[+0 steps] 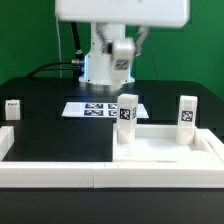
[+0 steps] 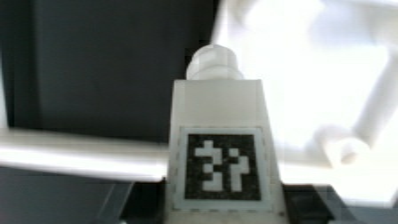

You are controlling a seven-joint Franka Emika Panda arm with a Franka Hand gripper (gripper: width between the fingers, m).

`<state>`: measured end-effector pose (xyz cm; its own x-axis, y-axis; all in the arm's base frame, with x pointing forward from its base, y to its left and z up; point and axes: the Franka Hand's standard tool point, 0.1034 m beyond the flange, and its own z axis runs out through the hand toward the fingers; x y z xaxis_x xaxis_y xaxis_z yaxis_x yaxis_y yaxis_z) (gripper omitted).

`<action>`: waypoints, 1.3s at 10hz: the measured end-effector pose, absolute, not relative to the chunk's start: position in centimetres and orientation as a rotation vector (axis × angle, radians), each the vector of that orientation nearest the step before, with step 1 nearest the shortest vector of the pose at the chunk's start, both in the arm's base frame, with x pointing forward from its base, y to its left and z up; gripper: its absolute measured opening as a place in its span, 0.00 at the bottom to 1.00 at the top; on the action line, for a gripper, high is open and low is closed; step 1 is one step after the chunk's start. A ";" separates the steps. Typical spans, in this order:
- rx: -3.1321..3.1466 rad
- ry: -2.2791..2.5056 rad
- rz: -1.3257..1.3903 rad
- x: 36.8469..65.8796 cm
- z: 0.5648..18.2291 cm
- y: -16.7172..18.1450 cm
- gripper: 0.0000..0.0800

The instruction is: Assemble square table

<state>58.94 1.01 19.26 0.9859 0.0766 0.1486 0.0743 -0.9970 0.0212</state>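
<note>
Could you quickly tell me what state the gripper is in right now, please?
Gripper: closed on an upright white table leg.

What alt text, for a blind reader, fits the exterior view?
A white robot arm stands behind a black table where a white square panel lies at the exterior view's right, two tagged legs upright at it. A small white block stands at the view's left edge; the marker board lies mid-table.
</note>
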 end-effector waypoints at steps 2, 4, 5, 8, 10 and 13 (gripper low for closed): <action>3.089 0.115 0.370 60.7 19.2 1.6 0.36; 3.048 0.112 0.537 60.8 19.1 1.1 0.36; 3.023 0.112 0.614 60.9 19.1 0.9 0.36; 3.036 0.089 0.650 60.7 17.4 3.2 0.36; 3.059 0.107 0.678 61.7 16.2 7.0 0.36; 3.070 0.093 0.721 63.8 16.4 9.3 0.36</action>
